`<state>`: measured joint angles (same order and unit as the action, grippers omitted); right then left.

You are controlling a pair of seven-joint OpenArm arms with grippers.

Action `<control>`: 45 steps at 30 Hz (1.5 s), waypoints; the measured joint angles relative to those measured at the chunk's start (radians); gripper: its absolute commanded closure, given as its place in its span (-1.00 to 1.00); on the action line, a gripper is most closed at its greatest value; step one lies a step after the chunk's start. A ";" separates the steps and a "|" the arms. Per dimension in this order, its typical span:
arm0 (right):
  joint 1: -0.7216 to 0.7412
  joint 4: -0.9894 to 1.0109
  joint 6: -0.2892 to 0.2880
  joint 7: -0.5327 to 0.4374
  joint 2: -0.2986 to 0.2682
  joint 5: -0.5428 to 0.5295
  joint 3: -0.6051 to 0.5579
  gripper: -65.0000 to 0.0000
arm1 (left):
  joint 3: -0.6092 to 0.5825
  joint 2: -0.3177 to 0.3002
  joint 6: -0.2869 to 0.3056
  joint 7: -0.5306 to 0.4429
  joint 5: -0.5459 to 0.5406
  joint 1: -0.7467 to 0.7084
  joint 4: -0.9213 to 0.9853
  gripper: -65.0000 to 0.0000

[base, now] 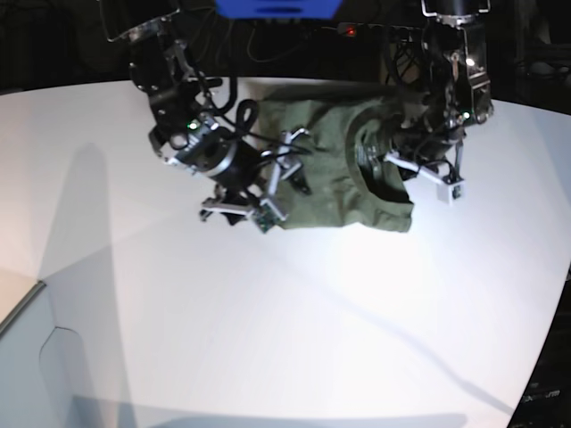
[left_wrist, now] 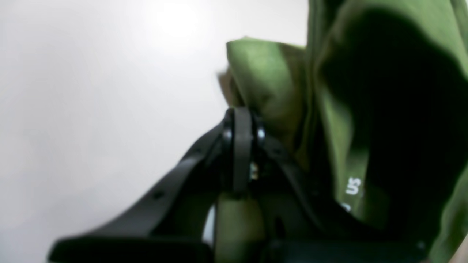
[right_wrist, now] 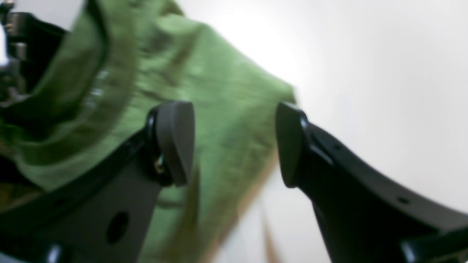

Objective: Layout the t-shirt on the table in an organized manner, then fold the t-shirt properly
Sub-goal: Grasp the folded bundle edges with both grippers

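Clearly the laying-out step is in hand, not the folding; the shirt [base: 330, 169] lies bunched toward the far side of the bench [base: 268, 339], between the two arms, with its collar opening turned up toward the left arm and its body rumpled rather than spread.

Left fingers [left_wrist: 242, 120] are pinched fully together on a fold of the shirt [left_wrist: 270, 76]; the wrist view shows green cloth rising just past the tips and more draped close beside them, with a bit of white label print near the collar; so this side has a hold, seemingly at or near the neckline, though blur keeps the exact spot uncertain.

Right fingers [right_wrist: 234, 142] stand wide apart and hold nothing; the shirt [right_wrist: 219, 109] shows between and behind the two pads, with an edge of cloth close to one pad and bare bench [right_wrist: 384, 73] beyond it; whether the tips touch the cloth I cannot tell.

By my reading the right side is lining up on an edge or corner to match the left's hold; the next move calls for closing on a single layer near that edge, then drawing both holds apart and lifting or dragging so the body opens flat; the risk is catching two layers, which would leave the shirt bunched; folding cannot sensibly start until sleeves and hem lie spread on the bench.
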<state>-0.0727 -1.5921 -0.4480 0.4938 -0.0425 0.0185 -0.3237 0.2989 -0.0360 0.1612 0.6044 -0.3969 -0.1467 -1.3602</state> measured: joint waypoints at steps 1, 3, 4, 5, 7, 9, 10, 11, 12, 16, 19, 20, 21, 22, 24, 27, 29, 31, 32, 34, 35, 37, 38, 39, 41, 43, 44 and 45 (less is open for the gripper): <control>0.000 0.000 0.000 0.003 -0.001 0.001 0.018 -0.08 | 0.000 0.000 -0.004 0.002 0.005 0.024 0.004 1.00; 0.002 0.000 0.000 0.002 -0.002 0.001 0.046 -0.08 | 0.000 0.001 -0.007 -0.002 0.002 0.070 0.001 1.00; 0.002 0.000 0.000 0.002 -0.002 0.001 0.053 -0.08 | 0.000 0.005 -0.007 -0.005 -0.001 0.082 -0.009 1.00; 0.002 0.000 0.000 0.002 -0.002 0.001 0.057 -0.08 | 0.000 0.013 -0.007 -0.013 -0.001 0.087 -0.026 1.00; 0.001 0.000 0.000 0.003 -0.001 0.001 0.055 -0.08 | 0.001 0.017 -0.002 -0.002 -0.005 0.073 -0.065 1.00; 0.000 -0.001 0.000 0.002 0.001 0.001 0.052 -0.07 | 0.001 0.016 -0.003 0.000 -0.008 0.033 -0.113 1.00; 0.000 -0.001 0.000 0.004 0.003 0.002 0.051 -0.07 | 0.003 0.013 -0.004 -0.001 -0.010 0.007 -0.141 1.00; 0.000 -0.002 0.000 0.004 0.012 0.002 0.051 -0.07 | 0.005 0.010 -0.009 0.006 -0.004 -0.016 -0.168 1.00; 0.000 -0.002 0.000 0.007 0.026 0.003 0.053 -0.07 | 0.012 0.011 -0.010 0.010 0.001 -0.037 -0.198 1.00; 0.000 -0.003 0.000 -0.005 0.059 0.000 0.046 -0.07 | 0.068 0.019 -0.003 0.004 -0.010 -0.107 -0.329 1.00; -0.001 -0.002 0.000 0.003 0.053 0.002 0.050 -0.07 | 0.072 0.014 -0.008 0.000 0.002 -0.124 -0.351 1.00; -0.001 -0.001 0.000 0.004 0.053 0.001 0.050 -0.07 | 0.071 0.016 -0.008 0.007 0.002 -0.123 -0.350 0.96; 0.000 0.000 0.000 0.004 0.054 0.001 0.050 -0.07 | 0.066 0.020 -0.007 0.008 0.002 -0.117 -0.347 0.86; 0.000 0.000 0.000 0.002 0.054 0.000 0.049 -0.07 | 0.065 0.023 -0.007 0.009 0.002 -0.112 -0.347 0.74; -0.001 0.000 0.000 0.001 0.053 0.001 0.050 -0.07 | 0.065 0.032 0.000 0.004 -0.010 -0.100 -0.348 0.40; -0.001 0.000 0.000 0.003 0.051 0.000 0.051 -0.07 | 0.066 0.058 -0.004 0.003 -0.004 -0.098 -0.354 -0.10; 0.000 0.000 0.000 0.003 0.050 0.001 0.051 -0.07 | 0.066 0.063 -0.003 0.011 -0.009 -0.100 -0.354 -0.24; -0.002 0.000 0.000 0.003 0.050 0.001 0.053 -0.07 | 0.056 0.063 -0.001 0.012 -0.008 -0.098 -0.354 -0.24; -0.002 0.000 0.000 0.003 0.049 0.001 0.053 -0.07 | 0.040 0.057 -0.003 0.005 -0.008 -0.093 -0.351 -0.22; -0.003 0.000 0.000 0.003 0.048 0.001 0.053 -0.07 | 0.015 0.052 -0.002 0.008 -0.005 -0.074 -0.335 -0.19; -0.003 0.000 0.000 0.003 0.048 0.001 0.053 -0.07 | 0.009 0.053 -0.001 0.001 -0.005 -0.062 -0.320 -0.17; -0.002 0.000 0.000 0.003 0.048 0.001 0.048 -0.07 | -0.002 0.056 0.000 0.006 -0.008 -0.043 -0.287 -0.10; -0.002 0.000 0.000 0.002 0.048 0.001 0.048 -0.07 | -0.003 0.059 -0.003 0.005 -0.005 -0.036 -0.275 -0.05; -0.002 0.000 0.000 0.001 0.048 0.001 0.048 -0.07 | -0.009 0.058 -0.003 0.006 -0.005 -0.028 -0.264 0.01; -0.003 0.000 0.000 0.004 0.048 0.001 0.048 -0.07 | -0.013 0.058 -0.003 0.005 -0.005 -0.011 -0.229 0.19; -0.002 0.000 0.000 0.002 0.048 0.001 0.051 -0.07 | -0.014 0.059 -0.003 0.005 -0.005 -0.008 -0.210 0.43; 0.000 0.000 0.000 0.000 0.048 0.001 0.053 -0.07 | -0.014 0.059 -0.003 0.006 -0.005 -0.009 -0.210 0.56; 0.000 0.000 0.000 0.000 0.047 0.001 0.054 -0.07 | -0.013 0.059 -0.003 0.005 -0.005 -0.010 -0.210 0.75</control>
<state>-0.0723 -1.5917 -0.4480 0.4938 0.0040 0.0193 -0.2699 0.2863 0.0227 0.1577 0.6098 -0.4015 -0.1566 -1.5703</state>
